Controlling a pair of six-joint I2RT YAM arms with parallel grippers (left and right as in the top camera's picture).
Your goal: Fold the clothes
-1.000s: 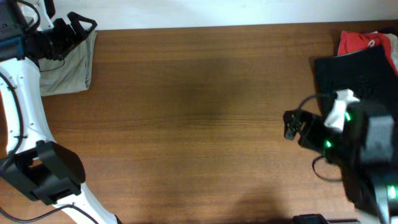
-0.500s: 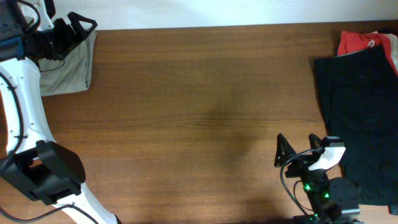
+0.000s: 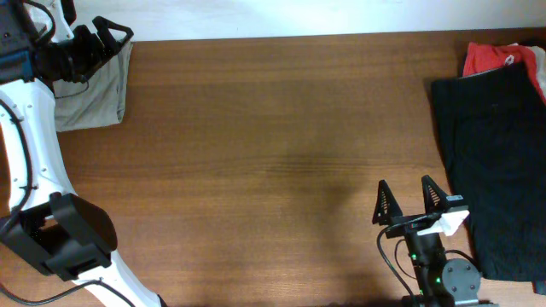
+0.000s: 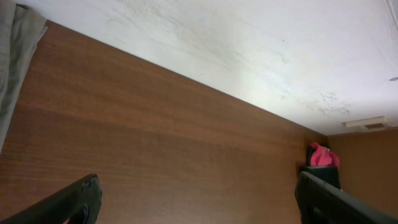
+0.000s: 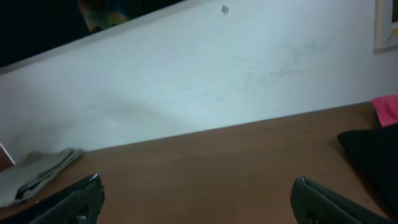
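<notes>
The folded khaki shorts (image 3: 92, 92) lie at the table's far left corner; they also show in the left wrist view (image 4: 13, 68) and the right wrist view (image 5: 34, 174). The black shorts (image 3: 495, 145) lie spread at the right edge, with the red-orange garment (image 3: 499, 58) behind them. My left gripper (image 3: 109, 32) is open and empty, above the khaki shorts' far edge. My right gripper (image 3: 408, 201) is open and empty, left of the black shorts. The right wrist view shows the black shorts (image 5: 376, 155) and the red garment (image 5: 387, 109).
The brown wooden table (image 3: 273, 153) runs to a white wall (image 3: 299, 17) at the back. The left arm's base (image 3: 64, 239) stands at the front left. The left wrist view shows the distant red garment (image 4: 322, 155).
My right arm has come down beside the black shorts, and its fingers now point toward the back. The left arm has not moved.
</notes>
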